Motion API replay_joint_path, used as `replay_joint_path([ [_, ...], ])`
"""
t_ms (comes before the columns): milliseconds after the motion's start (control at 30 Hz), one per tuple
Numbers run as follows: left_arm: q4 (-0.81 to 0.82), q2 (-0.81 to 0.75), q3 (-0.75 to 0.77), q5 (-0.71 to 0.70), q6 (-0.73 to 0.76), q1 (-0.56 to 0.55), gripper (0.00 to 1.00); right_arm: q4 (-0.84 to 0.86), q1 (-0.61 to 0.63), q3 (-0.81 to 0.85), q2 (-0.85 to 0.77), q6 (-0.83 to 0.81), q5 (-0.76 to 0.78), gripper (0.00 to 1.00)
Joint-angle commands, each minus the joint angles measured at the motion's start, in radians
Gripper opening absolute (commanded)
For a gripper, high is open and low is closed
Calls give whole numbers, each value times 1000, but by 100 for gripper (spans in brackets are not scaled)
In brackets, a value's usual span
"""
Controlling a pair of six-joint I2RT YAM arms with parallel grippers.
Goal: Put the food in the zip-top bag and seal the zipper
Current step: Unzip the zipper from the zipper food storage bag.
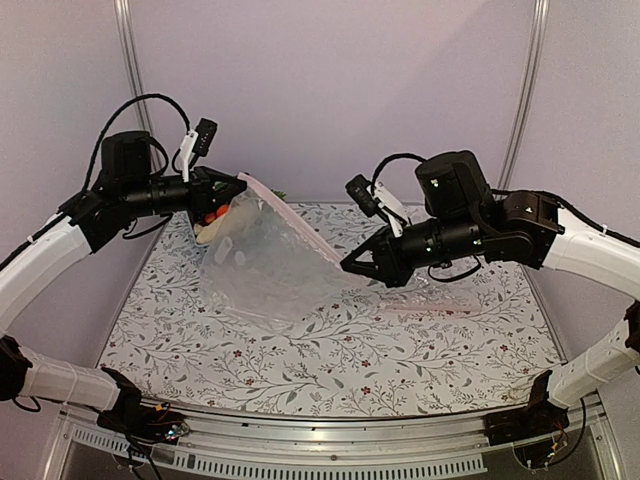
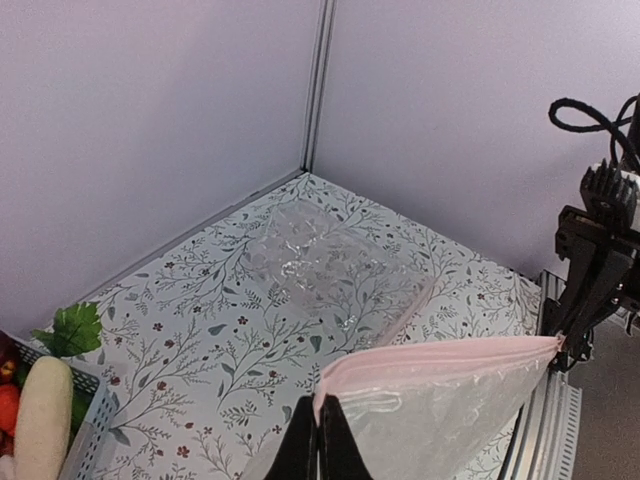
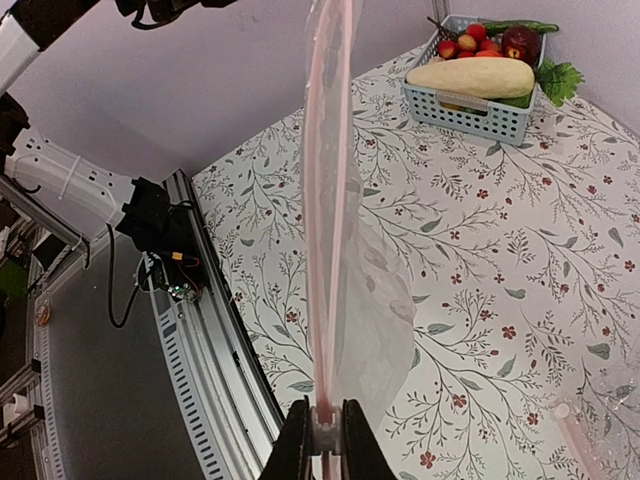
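Both jaws pinching zipper (image 1: 291, 218), bag (image 1: 262, 268) aloft

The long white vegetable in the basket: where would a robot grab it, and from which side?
Probably around its middle, from above. The white vegetable lies flat on top of the other produce in the blue basket, so its upper side is bare, while the basket walls block a sideways approach.
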Motion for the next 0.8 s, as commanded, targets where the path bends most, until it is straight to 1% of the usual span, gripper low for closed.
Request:
replay_joint_path([
  [0,22,-14,-9,-37,1,31,0,-43,3,-23,-26,8,4,7],
  [433,21,-14,-9,-40,1,38,0,-45,3,-37,-41,17,9,7],
  [500,23,-12,-10,-17,2,39,0,-43,2,-36,-41,19,8,9],
  [533,31,-10,-16,13,2,38,0,-43,3,-34,-40,19,8,13],
  [567,50,-9,-27,65,1,39,0,-41,3,-31,-39,20,6,20],
  [600,90,-8,-42,164,-7,36,0,-39,3,-27,-39,20,6,30],
  [667,134,1,-63,302,-16,18,0,-36,3,-20,-40,22,9,48],
  [733,111,13,-58,361,8,-19,0,-32,3,-15,-48,24,22,63],
  [767,88,22,-50,375,28,-37,0,-29,3,-14,-55,26,32,67],
])
